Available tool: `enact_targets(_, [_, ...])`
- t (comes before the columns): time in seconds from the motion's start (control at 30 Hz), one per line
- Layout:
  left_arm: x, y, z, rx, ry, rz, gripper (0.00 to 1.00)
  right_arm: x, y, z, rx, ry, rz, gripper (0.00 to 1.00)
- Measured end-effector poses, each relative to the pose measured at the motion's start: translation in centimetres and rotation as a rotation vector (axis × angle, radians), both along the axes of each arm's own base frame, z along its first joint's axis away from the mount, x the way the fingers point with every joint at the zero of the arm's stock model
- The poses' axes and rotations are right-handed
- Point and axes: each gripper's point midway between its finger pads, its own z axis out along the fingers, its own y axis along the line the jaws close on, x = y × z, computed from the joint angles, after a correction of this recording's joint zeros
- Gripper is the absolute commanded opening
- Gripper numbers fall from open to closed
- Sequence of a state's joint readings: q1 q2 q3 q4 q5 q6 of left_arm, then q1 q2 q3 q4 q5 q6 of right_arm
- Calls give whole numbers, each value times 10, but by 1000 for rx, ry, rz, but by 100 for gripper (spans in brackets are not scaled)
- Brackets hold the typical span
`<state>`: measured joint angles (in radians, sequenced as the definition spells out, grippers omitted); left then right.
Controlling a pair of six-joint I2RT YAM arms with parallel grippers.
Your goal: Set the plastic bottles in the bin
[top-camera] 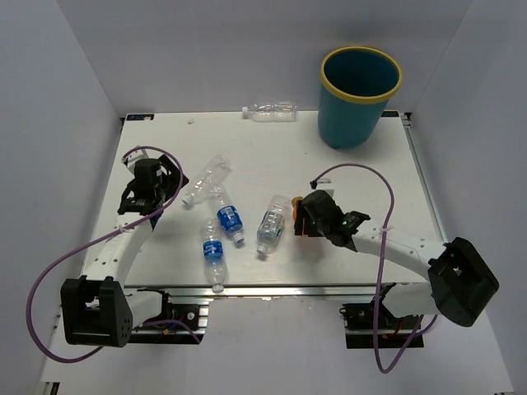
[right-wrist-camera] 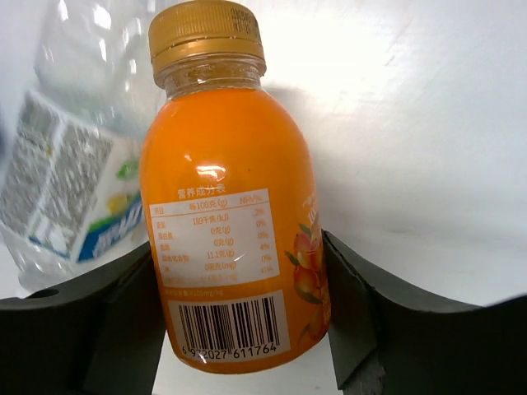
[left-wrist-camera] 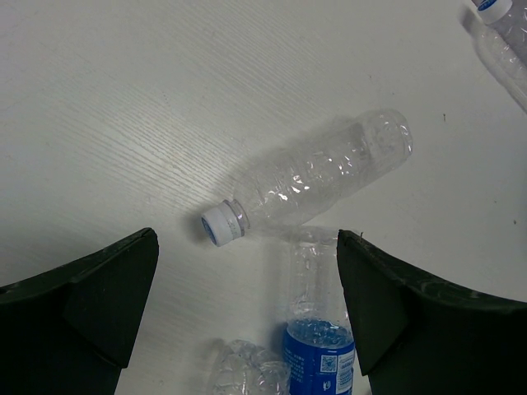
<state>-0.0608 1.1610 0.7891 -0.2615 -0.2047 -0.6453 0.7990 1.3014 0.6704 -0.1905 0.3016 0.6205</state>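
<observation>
Fingers of the right gripper [right-wrist-camera: 239, 247] are pressing both sides of the orange juice bottle [right-wrist-camera: 230, 206], at centre-right in the top view. Its label is showing a Chinese nutrition table and a barcode ending 611764. The left gripper [left-wrist-camera: 247, 239] is hanging wide open over a clear bottle [left-wrist-camera: 313, 177] lying against a blue-labelled bottle [left-wrist-camera: 319, 358]. The bin [top-camera: 354, 115] is standing at upper right.

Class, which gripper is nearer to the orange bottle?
Right. The right gripper grips the orange bottle; the left gripper hovers over a clear bottle on the table's other side.
</observation>
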Motion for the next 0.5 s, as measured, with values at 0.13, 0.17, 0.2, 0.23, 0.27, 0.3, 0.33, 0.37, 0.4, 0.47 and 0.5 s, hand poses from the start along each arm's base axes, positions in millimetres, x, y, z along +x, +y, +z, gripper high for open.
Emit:
enact_targets(0.13, [0,1,0,3,0,6,98,45,-13,48,-40,-138,-95,19])
enact_targets(0.17, [0,1,0,3,-1,7,98,61,-20,65,-39,-185,-123,19])
enact_targets(0.2, [0,2,0,4,-1,8,98,75,-26,83,-33,-231,-150,19])
enact_targets(0.23, [0,2,0,5,-1,11,98,90,-33,105,-23,-288,-175,19])
enact_targets(0.27, [0,2,0,6,-1,12,98,106,-41,130,-11,-354,-203,19])
enact_targets(0.3, [0,3,0,7,-1,14,98,120,-48,154,-6,-417,-226,19])
enact_targets(0.33, [0,3,0,8,0,15,98,136,-55,182,3,-492,-252,19])
enact_targets(0.37, [0,3,-1,8,1,15,98,153,-65,211,6,-563,-284,20])
enact_targets(0.4, [0,3,-2,10,6,17,98,164,-70,231,10,-609,-298,20])
enact_targets(0.47, [0,4,-4,14,14,22,98,209,-93,293,6,-748,-361,23])
enact_targets(0.5, [0,5,-5,15,15,24,98,230,-104,317,2,-799,-389,29])
